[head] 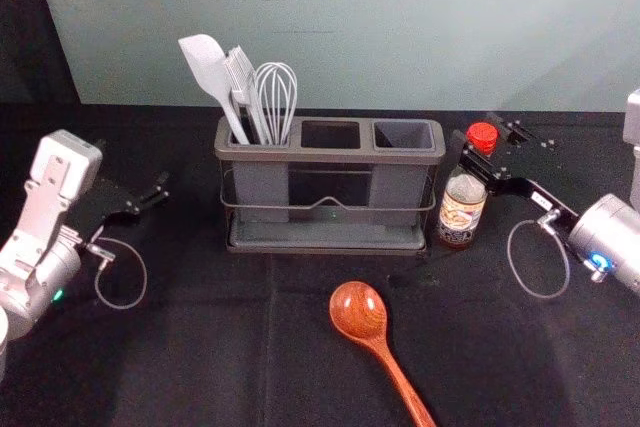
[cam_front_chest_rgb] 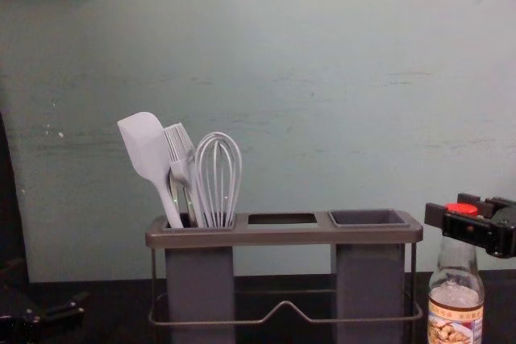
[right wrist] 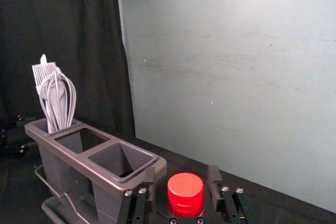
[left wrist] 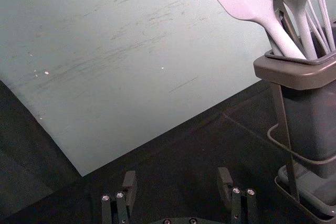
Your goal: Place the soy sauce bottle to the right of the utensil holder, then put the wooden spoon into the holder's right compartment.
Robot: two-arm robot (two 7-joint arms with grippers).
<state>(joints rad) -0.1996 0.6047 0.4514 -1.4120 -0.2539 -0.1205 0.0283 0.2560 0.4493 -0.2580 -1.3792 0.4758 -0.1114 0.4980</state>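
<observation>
The soy sauce bottle (head: 461, 209) stands upright just right of the utensil holder (head: 330, 155). My right gripper (head: 478, 133) is at the bottle's top, open. In the right wrist view its fingertips (right wrist: 181, 179) lie on either side of the red cap (right wrist: 185, 194), with gaps showing. The chest view has the right gripper (cam_front_chest_rgb: 451, 212) around cap height on the bottle (cam_front_chest_rgb: 456, 300). A wooden spoon (head: 358, 311) lies in front of the holder, bowl toward it. My left gripper (head: 138, 190) is left of the holder; its wrist view shows the gripper (left wrist: 177, 182) open and empty.
The holder's left compartment holds a white spatula (head: 208, 69), a brush (head: 241, 77) and a whisk (head: 276, 97). Its middle (head: 331, 134) and right (head: 403, 134) compartments are empty. A pale wall (head: 350, 27) rises behind the black-covered table (head: 200, 347).
</observation>
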